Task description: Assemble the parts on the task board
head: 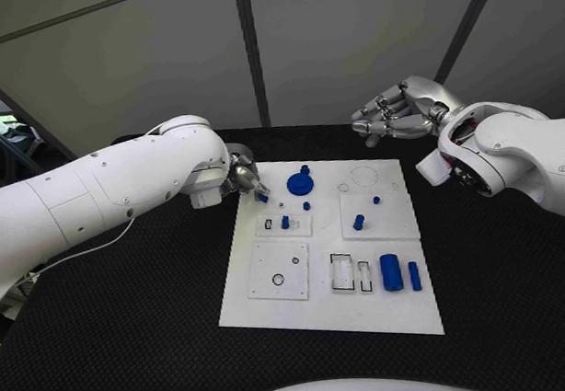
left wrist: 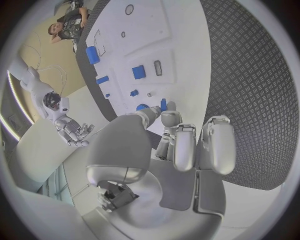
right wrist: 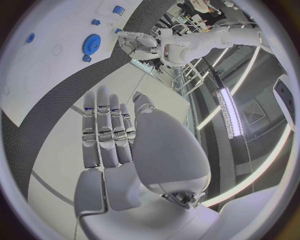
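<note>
Task board (head: 323, 317), a flat white plate with raised square panels and dark-rimmed slots, lies mid-table on black textured matting (head: 135, 338). Blue parts sit on it: a toothed gear (head: 300, 185) (far edge), a cylinder (head: 391, 271) nearer. Left hand (head: 244, 177) pinches a small blue part (head: 261, 196) beside the gear; right hand (head: 404, 111) hangs beyond the board, fingers loosely apart, holding nothing.

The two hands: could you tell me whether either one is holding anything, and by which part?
The right hand holds nothing, raised beyond the task board. The left hand pinches a small blue part.
</note>
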{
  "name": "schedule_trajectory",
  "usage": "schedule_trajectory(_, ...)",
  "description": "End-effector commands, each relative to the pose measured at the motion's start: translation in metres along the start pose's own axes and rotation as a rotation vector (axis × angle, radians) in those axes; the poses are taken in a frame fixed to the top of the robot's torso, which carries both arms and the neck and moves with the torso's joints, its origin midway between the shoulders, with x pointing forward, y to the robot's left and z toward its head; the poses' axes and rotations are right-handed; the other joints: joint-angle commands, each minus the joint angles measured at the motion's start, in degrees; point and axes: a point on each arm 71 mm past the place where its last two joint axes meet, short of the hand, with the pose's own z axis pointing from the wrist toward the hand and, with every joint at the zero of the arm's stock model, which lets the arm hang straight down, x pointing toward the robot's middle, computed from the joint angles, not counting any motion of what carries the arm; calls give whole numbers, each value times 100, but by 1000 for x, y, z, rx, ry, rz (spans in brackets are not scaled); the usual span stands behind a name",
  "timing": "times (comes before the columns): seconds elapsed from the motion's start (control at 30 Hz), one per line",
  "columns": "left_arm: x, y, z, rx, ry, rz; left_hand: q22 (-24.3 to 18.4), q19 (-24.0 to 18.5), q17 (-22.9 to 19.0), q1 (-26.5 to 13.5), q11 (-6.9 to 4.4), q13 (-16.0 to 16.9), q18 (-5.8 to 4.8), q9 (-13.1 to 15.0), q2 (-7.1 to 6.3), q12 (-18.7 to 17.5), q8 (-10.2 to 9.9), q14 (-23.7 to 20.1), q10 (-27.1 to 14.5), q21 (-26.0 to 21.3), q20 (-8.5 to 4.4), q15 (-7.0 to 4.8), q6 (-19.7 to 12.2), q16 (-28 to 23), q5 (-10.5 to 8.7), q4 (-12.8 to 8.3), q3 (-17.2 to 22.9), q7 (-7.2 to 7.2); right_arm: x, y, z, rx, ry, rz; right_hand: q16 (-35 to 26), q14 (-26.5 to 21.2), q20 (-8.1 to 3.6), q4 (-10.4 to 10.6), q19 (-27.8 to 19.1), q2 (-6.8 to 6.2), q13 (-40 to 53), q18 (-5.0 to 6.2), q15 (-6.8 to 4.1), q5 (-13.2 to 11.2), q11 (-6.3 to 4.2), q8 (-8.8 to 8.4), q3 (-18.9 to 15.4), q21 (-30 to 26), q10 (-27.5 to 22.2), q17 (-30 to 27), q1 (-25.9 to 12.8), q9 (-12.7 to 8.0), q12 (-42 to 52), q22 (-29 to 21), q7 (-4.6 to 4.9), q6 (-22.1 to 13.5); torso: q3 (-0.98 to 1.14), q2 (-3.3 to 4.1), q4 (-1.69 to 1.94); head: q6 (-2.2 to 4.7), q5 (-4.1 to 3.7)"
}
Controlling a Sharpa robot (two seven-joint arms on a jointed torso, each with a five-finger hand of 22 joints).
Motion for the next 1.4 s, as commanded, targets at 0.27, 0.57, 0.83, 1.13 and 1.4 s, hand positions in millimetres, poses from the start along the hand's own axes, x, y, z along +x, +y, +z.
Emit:
schedule_trajectory(0.27,6,0,-24,58,-91,-91,316,52,783,-174,-42,30,44,68,-35,50,118,395,99,25,-17,-32,-35,34,-36,-671,792,-21,-2,-1,0,-3,1,3,-30,-31,10,8,-43,5,-5,18,4,34,8,24,36,-19,-29,-5,-37,6,-20,-10,23,5,-17,-8,29,8,23)
schedule_trajectory(0.57,25,4,-38,79,-127,-81,435,111,786,-259,-62,104,16,119,-94,122,193,397,175,135,-36,-50,-33,37,-35,-735,933,-41,-2,-2,0,0,1,2,-85,-17,16,7,-28,-28,-46,23,6,256,9,32,119,-68,-37,-18,-31,5,-15,-38,26,-5,-15,2,16,-4,54)
schedule_trajectory(0.83,45,6,-37,78,-105,-39,467,127,790,-350,-82,146,10,177,-183,159,279,398,218,159,-55,-69,-30,40,-22,-813,1121,-62,-2,-3,-1,2,1,2,-85,-17,16,7,-28,-28,-46,23,6,256,9,32,119,-68,-37,-18,-31,5,-15,-38,26,-5,-22,1,13,-8,63)
schedule_trajectory(1.13,53,6,-34,66,-97,13,490,136,791,-454,-99,163,5,236,-241,179,363,399,251,175,-65,-81,-11,40,-9,-840,1232,-84,-2,-4,-2,5,0,1,-86,-17,16,7,-28,-29,-47,23,6,258,10,32,120,-69,-37,-18,-32,5,-15,-38,27,-5,-9,2,11,-1,56)
schedule_trajectory(1.4,54,6,-34,57,-114,53,541,159,793,-518,-119,222,-7,291,-279,235,432,400,305,221,-77,-97,2,42,13,-864,1289,-107,-3,-4,-2,7,-1,1,-91,-13,17,9,-24,-36,-51,23,6,270,10,33,126,-73,-36,-19,-38,5,-14,-41,27,-6,-8,5,10,-8,61)
